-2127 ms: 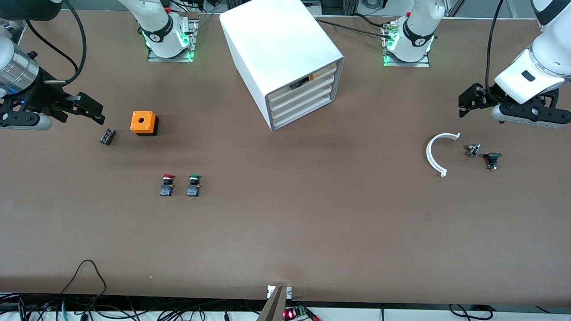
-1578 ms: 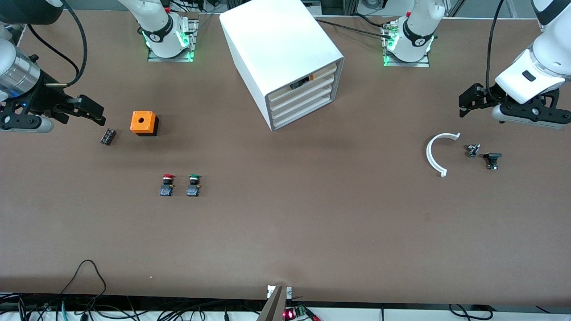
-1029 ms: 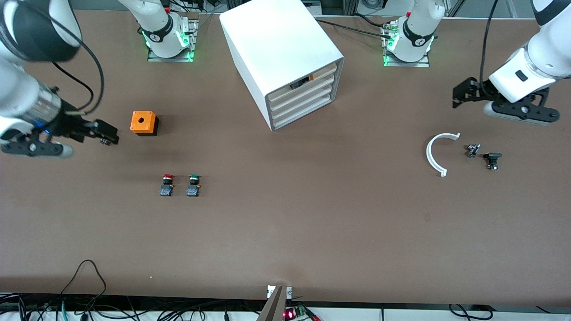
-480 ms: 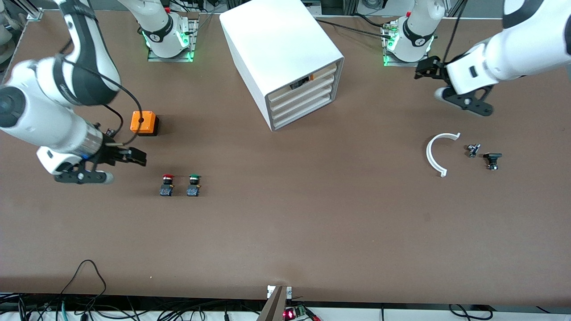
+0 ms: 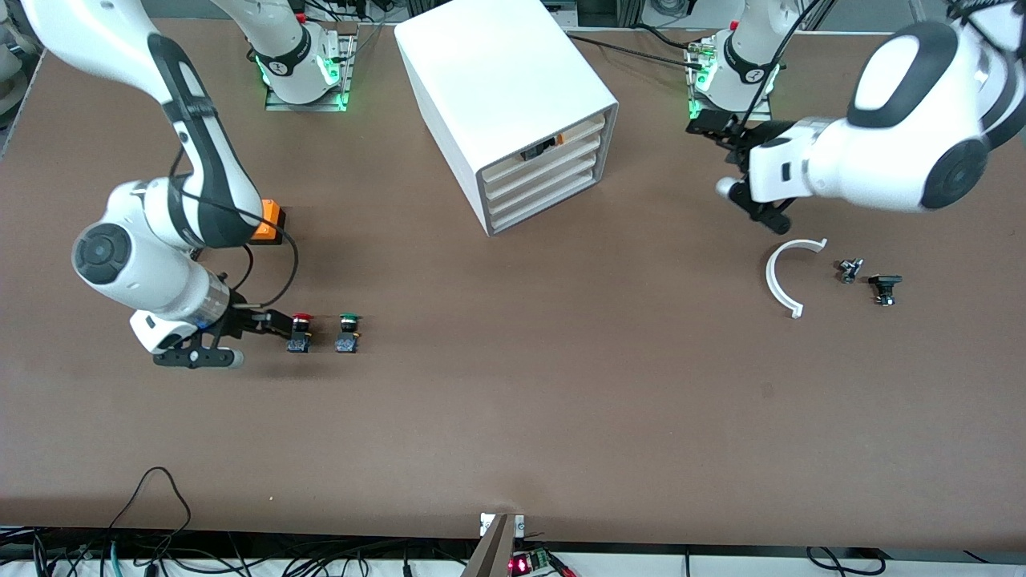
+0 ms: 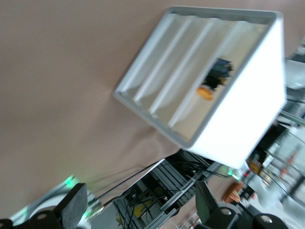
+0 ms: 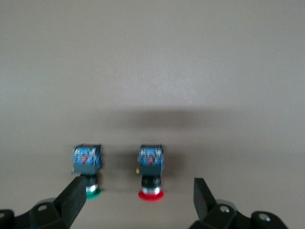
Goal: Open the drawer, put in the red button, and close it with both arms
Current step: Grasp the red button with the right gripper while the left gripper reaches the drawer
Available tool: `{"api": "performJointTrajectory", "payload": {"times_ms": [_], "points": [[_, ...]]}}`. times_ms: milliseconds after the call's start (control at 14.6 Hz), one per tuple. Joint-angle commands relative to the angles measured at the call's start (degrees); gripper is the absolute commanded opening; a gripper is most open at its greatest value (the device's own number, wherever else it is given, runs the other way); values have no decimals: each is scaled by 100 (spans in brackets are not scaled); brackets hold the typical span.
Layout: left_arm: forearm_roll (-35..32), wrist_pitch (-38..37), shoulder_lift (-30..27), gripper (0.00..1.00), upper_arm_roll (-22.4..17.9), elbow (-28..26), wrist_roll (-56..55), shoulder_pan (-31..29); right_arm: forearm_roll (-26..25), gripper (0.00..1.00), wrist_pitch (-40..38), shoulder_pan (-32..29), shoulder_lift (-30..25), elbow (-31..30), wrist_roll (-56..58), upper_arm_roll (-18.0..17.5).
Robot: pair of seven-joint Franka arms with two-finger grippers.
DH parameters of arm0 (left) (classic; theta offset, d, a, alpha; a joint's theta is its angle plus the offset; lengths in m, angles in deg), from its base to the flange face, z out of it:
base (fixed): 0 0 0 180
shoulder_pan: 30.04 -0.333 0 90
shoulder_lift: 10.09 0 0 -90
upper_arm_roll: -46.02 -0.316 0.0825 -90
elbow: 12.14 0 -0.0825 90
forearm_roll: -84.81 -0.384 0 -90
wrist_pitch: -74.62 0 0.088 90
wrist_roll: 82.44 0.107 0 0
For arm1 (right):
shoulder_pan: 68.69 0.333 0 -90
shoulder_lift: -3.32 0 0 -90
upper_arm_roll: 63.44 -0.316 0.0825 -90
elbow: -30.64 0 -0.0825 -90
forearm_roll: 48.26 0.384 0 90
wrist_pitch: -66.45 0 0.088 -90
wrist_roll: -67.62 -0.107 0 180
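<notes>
The red button [image 5: 301, 331] stands on the table beside its green-capped twin [image 5: 348, 331], nearer to the front camera than the cabinet. My right gripper [image 5: 276, 322] is open and still well above the table, over the red button's side, on the right arm's end. In the right wrist view the red button [image 7: 151, 174] lies just ahead of the gap of my right gripper [image 7: 138, 202]; nothing is held. The white cabinet [image 5: 513, 88] stands at the back middle with its four drawers [image 5: 545, 178] shut. My left gripper [image 5: 713, 128] is open and empty [image 6: 140, 210], over the table by the left arm's base, facing the cabinet front [image 6: 190, 86].
A black and orange part [image 6: 214, 78] sits in the cabinet's top slot. An orange box [image 5: 271, 220] is partly hidden by the right arm. A white curved piece [image 5: 789, 276] and two small dark parts [image 5: 850, 270] [image 5: 884, 287] lie toward the left arm's end.
My right gripper has swung in from the table's end down toward the red button. My left gripper has swung in from its end toward the cabinet. Neither has taken hold of anything.
</notes>
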Motion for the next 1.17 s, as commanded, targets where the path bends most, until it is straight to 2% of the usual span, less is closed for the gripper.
{"api": "performJointTrajectory", "payload": {"times_ms": [0, 137, 412, 549, 755, 824, 892, 1098], "points": [[479, 342, 293, 100, -6, -143, 781, -52, -39, 100, 557, -19, 327, -30, 103, -16], [908, 790, 293, 100, -6, -633, 1114, -70, -47, 100, 926, -18, 520, -117, 112, -16], [2059, 2440, 258, 98, 64, -2013, 2424, 44, -39, 100, 1744, -18, 758, -530, 182, -16], [2621, 3170, 162, 98, 494, -2672, 2679, 10, -47, 100, 1877, -18, 785, -688, 191, -16], [3439, 3595, 144, 90, 933, -3271, 3224, 18, -39, 99, 1799, -18, 750, -724, 235, -16], [3598, 3596, 135, 84, 987, -3368, 3330, 18, -47, 95, 1798, -18, 724, -768, 244, -16], [3661, 3596, 205, 76, 988, -3413, 3531, 27, -47, 87, 1781, -18, 706, -777, 261, -16], [4362, 3622, 521, 69, 1066, -3632, 4532, 88, -39, 57, 1755, -18, 706, -777, 393, -16]]}}
